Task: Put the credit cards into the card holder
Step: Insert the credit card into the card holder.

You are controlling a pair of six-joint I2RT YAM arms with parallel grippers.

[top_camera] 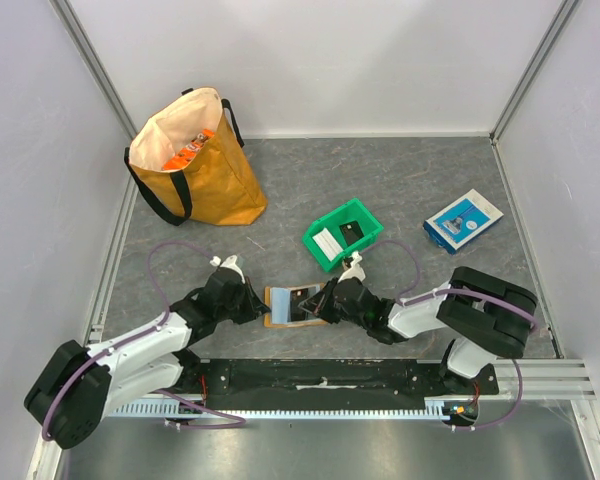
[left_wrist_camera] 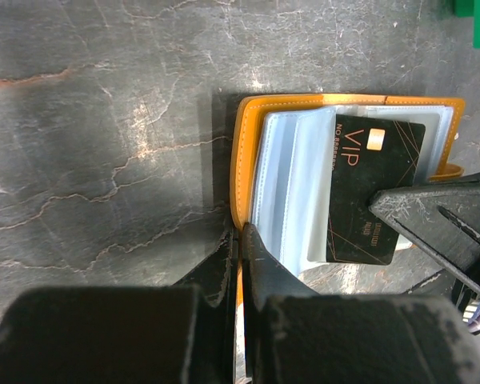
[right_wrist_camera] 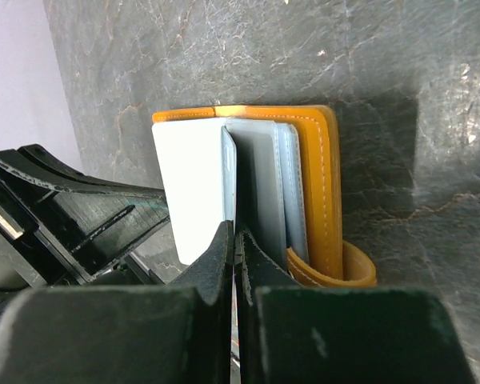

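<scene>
The wallet [left_wrist_camera: 248, 160] is lying open on the worktop [left_wrist_camera: 104, 120], near the front edge and between the two hands. Its orange cover is facing down and its clear sleeves [left_wrist_camera: 296, 184] are fanning upward. The left hand [left_wrist_camera: 240, 240] is gripping from the left side, its fingers squeezed together on the wallet's orange edge. The right hand [right_wrist_camera: 234, 236] is gripping from the opposite side, its fingers pressed tight on the VIP card [left_wrist_camera: 372, 188], which is black with gold print. That card is lying flat across the sleeves, one long edge toward the wallet's spine. Whether any of it is sitting inside a sleeve cannot be told. In the right wrist view it is showing only edge-on, as a thin dark line among the sleeves. The snap tab [right_wrist_camera: 354, 272] is curling out from under the cover on the right hand's side.

Just beyond the wallet, the green bin [top_camera: 360, 248] is holding a white card [top_camera: 328, 240] and a dark card [top_camera: 352, 232] side by side. A tote [top_camera: 195, 165] is standing at the far left. A blue-and-white box [top_camera: 463, 220] is lying flat at the far right, well apart from the bin.
</scene>
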